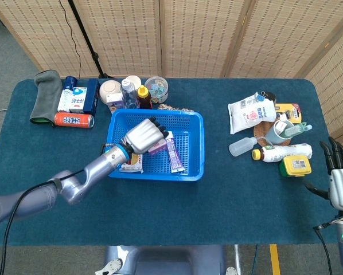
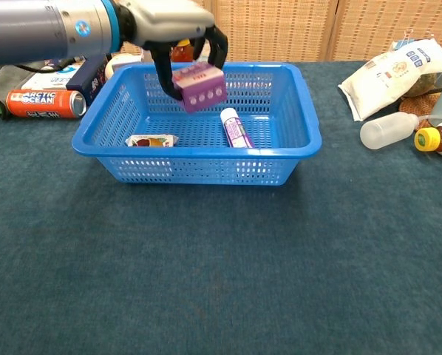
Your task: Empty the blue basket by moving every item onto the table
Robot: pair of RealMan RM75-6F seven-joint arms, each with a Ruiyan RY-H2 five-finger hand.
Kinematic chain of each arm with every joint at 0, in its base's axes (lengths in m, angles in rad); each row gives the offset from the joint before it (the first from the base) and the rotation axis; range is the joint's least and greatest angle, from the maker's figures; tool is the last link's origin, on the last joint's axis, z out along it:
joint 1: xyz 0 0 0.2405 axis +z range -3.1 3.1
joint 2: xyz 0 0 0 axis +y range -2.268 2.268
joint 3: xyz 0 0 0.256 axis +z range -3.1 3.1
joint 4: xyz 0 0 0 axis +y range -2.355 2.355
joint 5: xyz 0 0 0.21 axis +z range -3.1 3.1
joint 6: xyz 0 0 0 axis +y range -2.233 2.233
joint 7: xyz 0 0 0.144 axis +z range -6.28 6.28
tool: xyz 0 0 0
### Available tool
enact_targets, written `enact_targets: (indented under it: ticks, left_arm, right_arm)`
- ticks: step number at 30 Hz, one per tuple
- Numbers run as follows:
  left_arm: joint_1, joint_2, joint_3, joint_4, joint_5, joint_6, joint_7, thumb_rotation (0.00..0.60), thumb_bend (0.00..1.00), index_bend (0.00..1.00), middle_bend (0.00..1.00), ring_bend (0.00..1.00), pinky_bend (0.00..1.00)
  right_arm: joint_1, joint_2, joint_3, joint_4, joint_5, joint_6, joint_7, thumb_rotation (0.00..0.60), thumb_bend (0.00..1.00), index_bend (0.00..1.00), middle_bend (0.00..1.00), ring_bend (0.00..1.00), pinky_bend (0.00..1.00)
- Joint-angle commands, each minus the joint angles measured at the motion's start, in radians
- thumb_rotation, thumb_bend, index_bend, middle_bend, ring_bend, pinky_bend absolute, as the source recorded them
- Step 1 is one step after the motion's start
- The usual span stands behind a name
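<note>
My left hand (image 2: 178,31) grips a small purple box (image 2: 199,86) and holds it in the air above the blue basket (image 2: 302,96). From the head, the left hand (image 1: 141,136) covers most of the purple box (image 1: 158,146). A purple tube (image 2: 236,128) lies on the basket floor at mid-right, and a flat snack packet (image 2: 151,140) lies at the front left. The same purple tube (image 1: 175,156) and snack packet (image 1: 131,167) show in the head view. My right hand (image 1: 341,175) hangs off the table's right edge, fingers spread, holding nothing.
Behind the basket stand a clear bottle (image 1: 129,93), a sauce bottle (image 1: 143,96) and a bowl (image 1: 110,90); a red can (image 1: 74,119) lies to its left. At the right lie a white pouch (image 1: 250,112), a clear squeeze bottle (image 1: 242,146) and a yellow box (image 1: 295,165).
</note>
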Motion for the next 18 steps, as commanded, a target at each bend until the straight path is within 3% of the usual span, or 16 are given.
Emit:
enact_targets:
  ticks: [1, 9, 18]
  left_arm:
    - [0.038, 0.088, -0.036, -0.059, -0.029, 0.054, -0.025, 0.600, 0.19, 0.52, 0.44, 0.39, 0.29]
    - [0.113, 0.207, -0.049, -0.111, -0.068, 0.111, -0.076, 0.600, 0.20, 0.52, 0.44, 0.39, 0.29]
    - [0.267, 0.301, 0.044, -0.088, -0.106, 0.133, -0.144, 0.600, 0.19, 0.52, 0.44, 0.39, 0.29]
  right_arm:
    - [0.000, 0.001, 0.000, -0.002, -0.001, 0.001, -0.001, 0.600, 0.00, 0.00, 0.00, 0.00, 0.09]
    - [-0.002, 0.002, -0.001, -0.009, -0.005, 0.004, -0.002, 0.600, 0.00, 0.00, 0.00, 0.00, 0.09]
    - [-0.001, 0.005, -0.010, -0.023, -0.021, 0.006, -0.002, 0.600, 0.00, 0.00, 0.00, 0.00, 0.09]
